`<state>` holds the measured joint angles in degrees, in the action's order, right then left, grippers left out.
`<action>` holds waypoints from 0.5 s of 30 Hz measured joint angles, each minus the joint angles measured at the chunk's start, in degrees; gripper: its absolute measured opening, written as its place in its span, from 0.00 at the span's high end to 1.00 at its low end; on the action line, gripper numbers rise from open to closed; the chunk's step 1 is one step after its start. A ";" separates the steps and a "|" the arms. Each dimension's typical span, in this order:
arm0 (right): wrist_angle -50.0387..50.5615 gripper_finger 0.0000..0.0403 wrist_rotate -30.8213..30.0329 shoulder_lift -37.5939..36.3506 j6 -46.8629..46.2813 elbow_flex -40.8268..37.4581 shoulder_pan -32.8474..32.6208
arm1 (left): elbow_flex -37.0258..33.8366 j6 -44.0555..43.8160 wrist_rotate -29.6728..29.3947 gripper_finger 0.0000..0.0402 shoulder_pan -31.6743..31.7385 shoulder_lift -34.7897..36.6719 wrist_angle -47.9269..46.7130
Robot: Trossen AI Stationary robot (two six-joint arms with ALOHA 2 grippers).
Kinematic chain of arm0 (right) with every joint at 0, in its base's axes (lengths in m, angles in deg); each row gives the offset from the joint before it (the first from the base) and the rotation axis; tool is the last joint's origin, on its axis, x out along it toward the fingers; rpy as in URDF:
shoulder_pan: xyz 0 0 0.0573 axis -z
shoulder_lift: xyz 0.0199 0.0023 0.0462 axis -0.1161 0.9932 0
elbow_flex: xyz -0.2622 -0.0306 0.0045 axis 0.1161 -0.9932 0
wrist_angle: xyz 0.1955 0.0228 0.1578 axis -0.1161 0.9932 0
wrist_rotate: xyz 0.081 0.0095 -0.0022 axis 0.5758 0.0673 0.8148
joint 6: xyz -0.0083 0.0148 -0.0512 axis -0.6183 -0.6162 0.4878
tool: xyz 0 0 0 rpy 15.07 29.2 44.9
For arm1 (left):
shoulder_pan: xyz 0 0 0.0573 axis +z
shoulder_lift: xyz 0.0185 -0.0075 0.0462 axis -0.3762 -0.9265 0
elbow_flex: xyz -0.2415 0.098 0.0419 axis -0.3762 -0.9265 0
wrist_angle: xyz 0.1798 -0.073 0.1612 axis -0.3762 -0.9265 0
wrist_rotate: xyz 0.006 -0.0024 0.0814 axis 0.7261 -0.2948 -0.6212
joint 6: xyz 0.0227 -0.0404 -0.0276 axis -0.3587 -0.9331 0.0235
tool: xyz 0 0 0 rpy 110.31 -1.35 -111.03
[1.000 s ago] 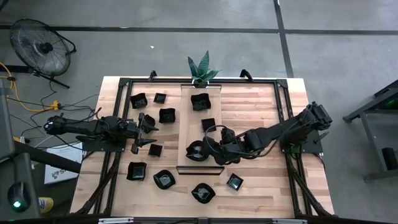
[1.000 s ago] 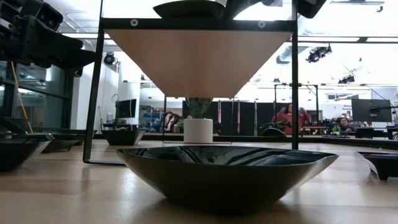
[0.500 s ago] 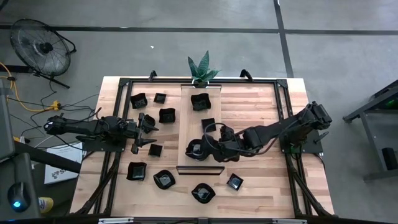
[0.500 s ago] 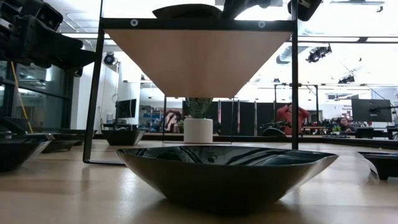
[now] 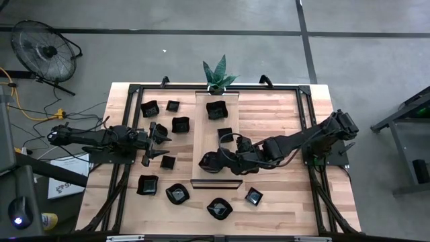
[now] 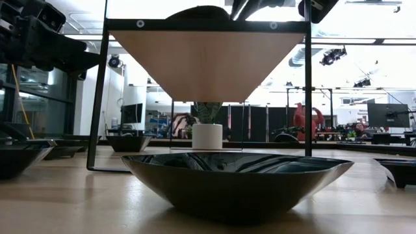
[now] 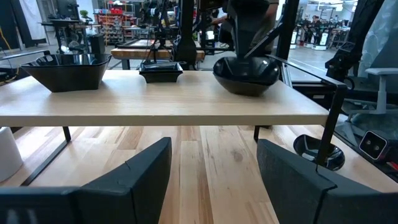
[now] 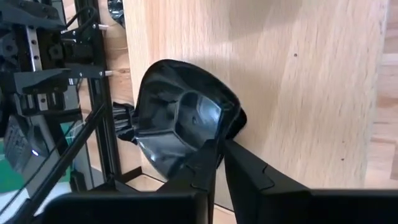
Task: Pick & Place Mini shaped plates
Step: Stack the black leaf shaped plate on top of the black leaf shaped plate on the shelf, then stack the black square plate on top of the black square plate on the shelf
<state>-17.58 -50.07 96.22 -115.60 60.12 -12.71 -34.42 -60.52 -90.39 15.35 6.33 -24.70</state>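
Note:
The mini shaped plates are small glossy black dishes. My right gripper (image 5: 220, 160) reaches in from the table's right and is shut on a round wavy-rimmed dish (image 5: 209, 162) at the left edge of the raised pale wooden board (image 5: 235, 117). Two square dishes (image 5: 216, 109) (image 5: 226, 134) sit on the board farther back. Several more dishes lie on the table left of the board (image 5: 180, 124) and along its near side (image 5: 220, 208). My left gripper (image 5: 156, 140) waits open, left of the board. My right gripper (image 8: 221, 144) pinches the round dish by its raised rim (image 8: 231, 124), one finger inside the bowl and one outside. The fingers slant down from the table's right. In the left wrist view the dish (image 7: 245, 74) sits upright with its base on the board.
A potted plant (image 5: 218, 74) stands at the board's far end. A black metal frame (image 5: 306, 107) runs around the table. One dish (image 6: 237, 182) lies right before the low camera. A bare strip of board lies right of the dishes.
My right gripper has stayed in place, with the round dish still at the board's left edge. In the low view the dish's outline above the board has shifted and changed shape.

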 joint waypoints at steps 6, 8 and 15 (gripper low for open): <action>0.22 0.89 0.00 -0.10 2.63 0.00 0.00 | 0.00 -0.02 0.00 0.42 -0.01 0.00 0.00; 0.26 0.88 0.08 -0.31 3.74 0.00 0.00 | -0.02 -0.02 0.00 0.42 -0.02 0.00 0.00; 4.15 0.84 1.77 -2.41 9.20 0.02 -0.24 | 0.00 -0.02 0.02 0.42 -0.01 0.00 0.00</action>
<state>-13.43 -48.30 93.81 -106.40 60.14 -12.95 -34.42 -60.55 -90.37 15.34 6.33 -24.69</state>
